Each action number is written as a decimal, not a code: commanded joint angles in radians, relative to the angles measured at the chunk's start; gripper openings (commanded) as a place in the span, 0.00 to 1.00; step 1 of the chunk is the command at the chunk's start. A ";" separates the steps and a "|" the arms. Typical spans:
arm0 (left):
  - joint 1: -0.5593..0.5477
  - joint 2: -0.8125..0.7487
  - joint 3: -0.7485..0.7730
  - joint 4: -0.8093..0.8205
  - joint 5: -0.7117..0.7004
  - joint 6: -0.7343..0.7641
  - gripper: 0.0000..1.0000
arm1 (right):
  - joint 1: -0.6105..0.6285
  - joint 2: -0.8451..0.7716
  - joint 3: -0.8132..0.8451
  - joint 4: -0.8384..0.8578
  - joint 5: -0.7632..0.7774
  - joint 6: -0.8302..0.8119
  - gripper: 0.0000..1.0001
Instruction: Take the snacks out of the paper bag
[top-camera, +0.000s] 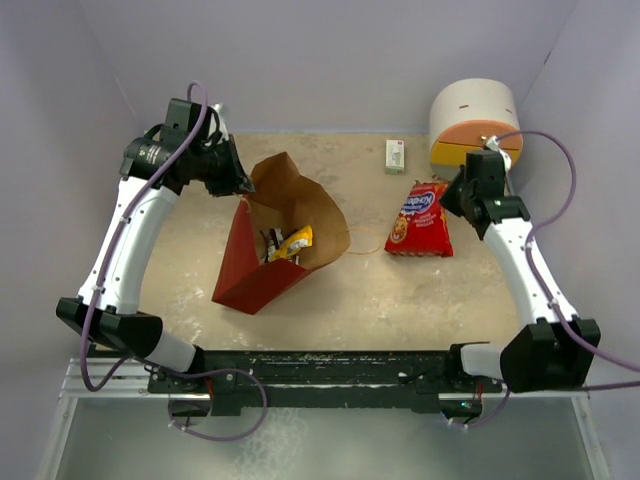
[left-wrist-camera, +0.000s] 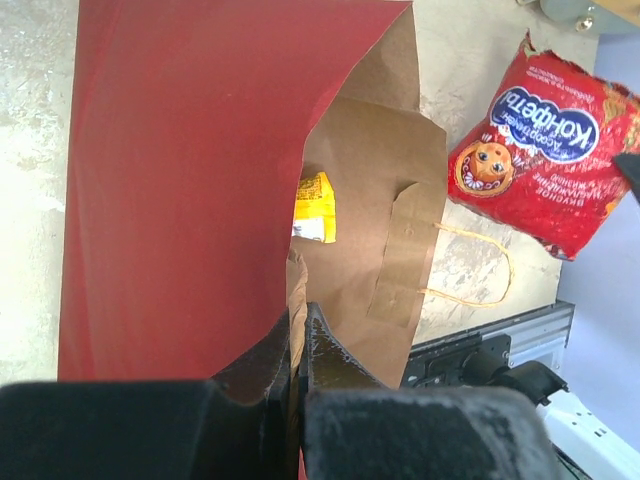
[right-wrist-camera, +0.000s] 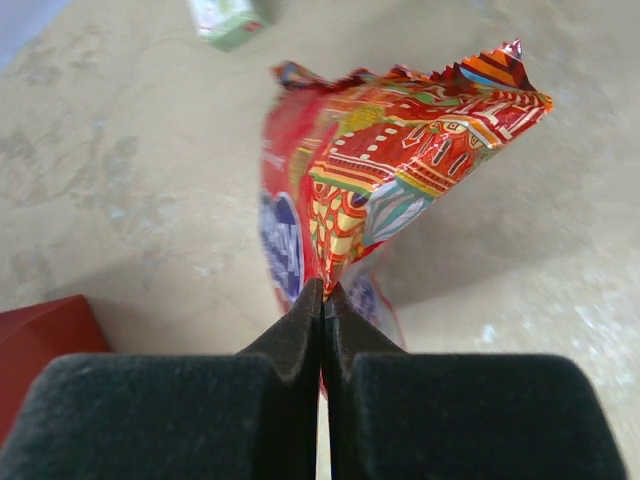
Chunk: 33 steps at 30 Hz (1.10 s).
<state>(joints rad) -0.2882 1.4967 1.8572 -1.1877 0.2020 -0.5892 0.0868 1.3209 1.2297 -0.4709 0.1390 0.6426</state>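
The red paper bag (top-camera: 255, 270) stands on the table, its brown inside and open mouth facing up and to the right. A yellow candy bar (top-camera: 295, 243) and a dark one show inside it; the yellow one also shows in the left wrist view (left-wrist-camera: 315, 205). My left gripper (top-camera: 240, 182) is shut on the bag's brown rim (left-wrist-camera: 296, 300). My right gripper (top-camera: 452, 192) is shut on the edge of the red crisp packet (top-camera: 420, 220), which lies outside the bag to its right. In the right wrist view the packet (right-wrist-camera: 390, 160) stands pinched between my fingers.
A white round-topped mini chest (top-camera: 474, 122) with orange and yellow drawers stands at the back right. A small white-green box (top-camera: 395, 155) lies on the table behind the packet. The bag's string handle (top-camera: 365, 240) trails toward the packet.
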 joint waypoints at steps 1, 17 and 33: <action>0.006 0.002 0.036 0.007 -0.004 0.026 0.00 | -0.074 -0.146 -0.139 -0.028 0.164 0.089 0.00; 0.006 0.003 0.039 -0.015 -0.055 0.097 0.00 | -0.189 -0.202 -0.053 -0.118 -0.189 -0.282 0.66; 0.006 0.108 0.306 0.012 -0.283 0.316 0.00 | 0.308 0.402 0.112 -0.042 -0.587 -0.194 0.67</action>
<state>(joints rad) -0.2882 1.5845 2.0491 -1.2373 0.0296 -0.3794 0.3092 1.6619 1.2339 -0.5041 -0.3630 0.4309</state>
